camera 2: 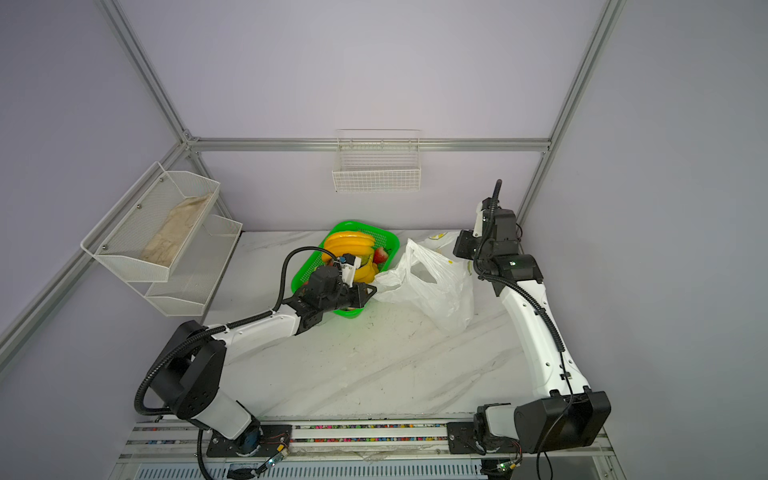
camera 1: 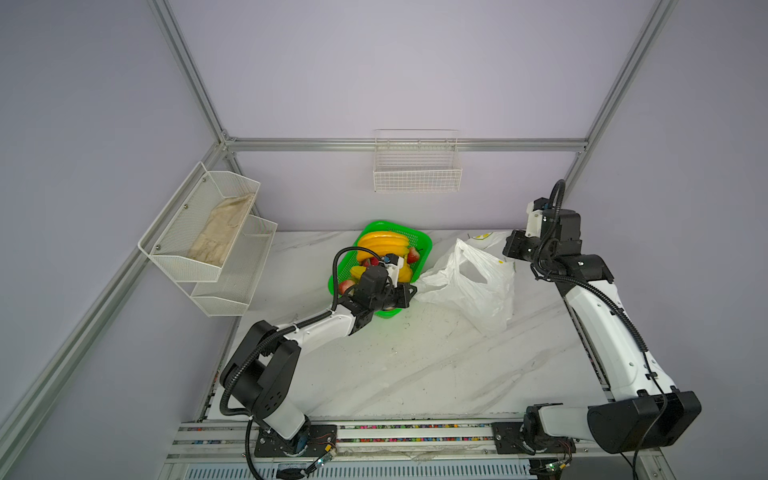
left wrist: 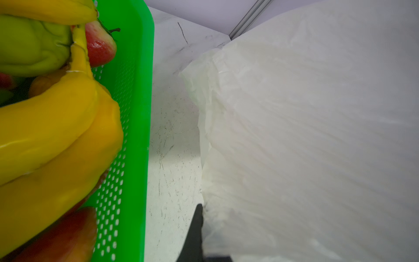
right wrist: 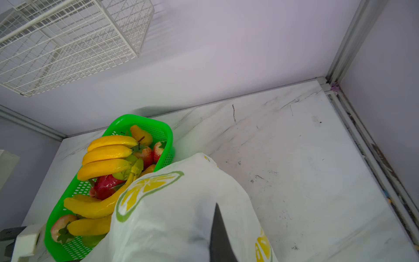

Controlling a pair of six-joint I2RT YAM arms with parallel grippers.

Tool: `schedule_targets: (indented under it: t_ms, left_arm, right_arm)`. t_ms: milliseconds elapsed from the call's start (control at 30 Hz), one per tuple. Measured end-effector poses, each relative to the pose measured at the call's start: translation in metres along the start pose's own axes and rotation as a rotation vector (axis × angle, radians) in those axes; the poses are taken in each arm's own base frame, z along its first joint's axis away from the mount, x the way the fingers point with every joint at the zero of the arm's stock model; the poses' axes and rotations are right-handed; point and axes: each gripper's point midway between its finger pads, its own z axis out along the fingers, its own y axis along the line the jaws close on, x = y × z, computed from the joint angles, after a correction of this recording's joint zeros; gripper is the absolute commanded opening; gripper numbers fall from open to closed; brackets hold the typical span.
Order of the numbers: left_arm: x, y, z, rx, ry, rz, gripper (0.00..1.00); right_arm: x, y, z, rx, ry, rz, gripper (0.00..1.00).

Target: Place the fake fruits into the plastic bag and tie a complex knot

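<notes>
- So far, hardly begun: all fake fruits piled in the green basket, none in the plastic bag.
- Bag crumpled on the bench, just beside the basket.
- Left end effector pinched shut on the bag edge nearest the basket.
- Right end effector pinched shut on the bag's far side, by the handle.
- Left to do: pull the bag open, carry every fruit across, then tie the knot. No knot to see yet.
- From above, in both top views: both arms and the whole bag with its handle hole.
- From the left wrist: only a close look at one dark finger against the bag edge, plus bananas and a strawberry behind the basket wall.
- From the right wrist: big lemon print, tiny from above, and a pink dragon fruit, hard to spot from above.
</notes>
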Motion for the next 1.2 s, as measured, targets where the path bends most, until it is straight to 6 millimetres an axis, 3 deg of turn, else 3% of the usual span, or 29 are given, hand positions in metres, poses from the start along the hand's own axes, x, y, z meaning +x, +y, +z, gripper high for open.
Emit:
schedule_targets:
  t_ms: [167, 267, 500, 667, 800, 900, 967, 1067, 1200]
  left_arm:
    - [0.000, -0.004, -0.002, 0.015, 0.004, 0.069, 0.46]
    - [-0.006, -0.011, -0.012, 0.002, -0.030, 0.151, 0.59]
    - [-0.044, -0.067, -0.060, -0.006, -0.226, 0.519, 0.82]
    - [-0.063, -0.068, -0.078, -0.091, -0.299, 0.635, 0.84]
    - [-0.054, -0.050, -0.076, -0.163, -0.244, 0.635, 0.79]
    - [-0.050, -0.048, -0.084, -0.167, -0.224, 0.595, 0.76]
    - [-0.047, -0.058, -0.100, -0.125, -0.264, 0.588, 0.75]
    - [-0.028, -0.073, -0.121, -0.033, -0.292, 0.621, 0.71]
    - [0.000, -0.099, -0.113, 0.089, -0.249, 0.759, 0.67]
  right_arm:
    - [0.035, 0.010, 0.023, -0.089, 0.102, 0.022, 0.00]
    - [0.049, 0.013, 0.030, -0.115, 0.148, 0.027, 0.00]
    - [0.062, 0.021, 0.043, -0.171, 0.210, 0.033, 0.00]
    - [0.068, 0.024, 0.047, -0.191, 0.232, 0.025, 0.00]
    - [0.069, 0.027, 0.046, -0.200, 0.235, 0.023, 0.00]
    - [0.069, 0.027, 0.046, -0.199, 0.234, 0.023, 0.00]
    - [0.069, 0.027, 0.046, -0.197, 0.234, 0.023, 0.00]
    - [0.067, 0.027, 0.046, -0.199, 0.230, 0.022, 0.00]
    - [0.063, 0.029, 0.045, -0.203, 0.220, 0.019, 0.00]
